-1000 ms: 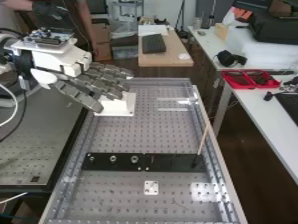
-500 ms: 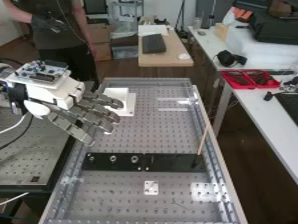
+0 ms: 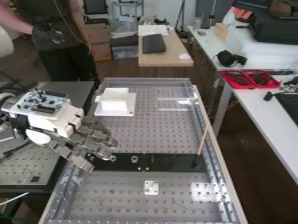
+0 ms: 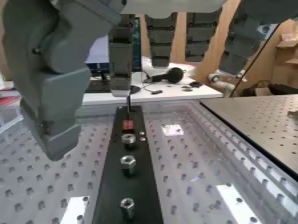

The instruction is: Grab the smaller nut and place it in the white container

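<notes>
The smaller silvery metal nut [image 4: 127, 203], probably the one at the row's left end in the high frame, though sizes are hard to judge, sits on the long black plate [image 3: 174, 162], lower left. Just by it, the dark grey hand [image 3: 93, 136] is spread, holding nothing. The step looks like approach; next comes a careful pinch (the neighbouring nut [image 4: 128, 163] stands near), then carrying it to the square white container [image 3: 116, 101], upper left.
</notes>
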Tool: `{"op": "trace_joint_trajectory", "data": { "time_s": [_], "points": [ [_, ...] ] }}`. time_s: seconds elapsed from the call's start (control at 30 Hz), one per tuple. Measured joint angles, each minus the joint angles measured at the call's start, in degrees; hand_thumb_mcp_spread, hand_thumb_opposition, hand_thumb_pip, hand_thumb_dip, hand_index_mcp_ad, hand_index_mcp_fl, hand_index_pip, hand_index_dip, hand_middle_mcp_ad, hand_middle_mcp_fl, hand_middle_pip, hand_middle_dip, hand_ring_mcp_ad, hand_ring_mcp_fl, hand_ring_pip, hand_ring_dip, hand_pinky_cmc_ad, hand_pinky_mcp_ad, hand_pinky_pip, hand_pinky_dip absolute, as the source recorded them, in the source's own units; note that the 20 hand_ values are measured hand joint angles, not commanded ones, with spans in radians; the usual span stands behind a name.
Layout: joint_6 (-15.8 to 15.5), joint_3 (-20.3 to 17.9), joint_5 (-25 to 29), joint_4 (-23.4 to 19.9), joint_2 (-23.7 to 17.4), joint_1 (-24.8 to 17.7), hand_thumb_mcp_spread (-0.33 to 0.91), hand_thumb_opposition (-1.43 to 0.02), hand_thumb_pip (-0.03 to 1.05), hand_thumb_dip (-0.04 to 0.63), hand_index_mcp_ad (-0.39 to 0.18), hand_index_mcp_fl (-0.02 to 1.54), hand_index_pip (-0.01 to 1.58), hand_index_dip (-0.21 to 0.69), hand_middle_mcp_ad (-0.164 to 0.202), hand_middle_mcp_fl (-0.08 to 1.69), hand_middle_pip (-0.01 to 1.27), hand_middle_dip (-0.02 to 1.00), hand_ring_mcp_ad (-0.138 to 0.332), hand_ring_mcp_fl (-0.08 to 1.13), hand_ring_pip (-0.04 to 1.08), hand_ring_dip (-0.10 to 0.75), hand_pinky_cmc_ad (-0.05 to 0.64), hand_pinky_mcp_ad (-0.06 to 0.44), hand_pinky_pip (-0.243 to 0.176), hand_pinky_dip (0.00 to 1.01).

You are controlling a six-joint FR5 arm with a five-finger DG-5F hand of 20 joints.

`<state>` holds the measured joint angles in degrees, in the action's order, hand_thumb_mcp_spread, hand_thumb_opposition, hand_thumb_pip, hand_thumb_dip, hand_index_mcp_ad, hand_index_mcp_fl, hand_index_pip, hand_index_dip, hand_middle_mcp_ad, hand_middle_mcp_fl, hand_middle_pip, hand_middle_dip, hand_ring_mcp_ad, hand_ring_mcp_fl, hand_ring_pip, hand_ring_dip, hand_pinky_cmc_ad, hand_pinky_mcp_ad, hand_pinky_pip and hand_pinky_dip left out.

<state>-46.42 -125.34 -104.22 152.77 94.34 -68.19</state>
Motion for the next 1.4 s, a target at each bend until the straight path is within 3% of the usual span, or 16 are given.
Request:
{"op": "trace_joint_trajectory", "data": {
  "time_s": [0.43, 0.93, 1.4],
  "points": [
    [-2.76, -1.92, -0.93, -6.10, 2.69, 2.04, 0.39, -0.84, 0.53, 0.143, -0.126, 0.00, 1.31, 0.131, 0.080, 0.01, 0.12, 0.25, 0.162, 0.00, 0.08, 0.080, 0.384, 0.291, -0.089, 0.19],
    [-2.97, -3.04, -1.75, -10.69, 5.75, 1.56, 0.40, -0.90, 0.56, 0.188, -0.138, 0.01, 1.43, 0.175, 0.079, 0.01, 0.12, 0.25, 0.145, 0.00, 0.08, 0.086, 0.384, 0.291, -0.089, 0.19],
    [-2.48, -3.09, -1.27, -11.56, 6.75, 0.92, 0.44, -0.91, 0.56, 0.222, -0.143, 0.01, 1.53, 0.187, 0.077, 0.01, 0.14, 0.25, 0.127, 0.00, 0.08, 0.086, 0.349, 0.276, -0.089, 0.19]
  ]
}}
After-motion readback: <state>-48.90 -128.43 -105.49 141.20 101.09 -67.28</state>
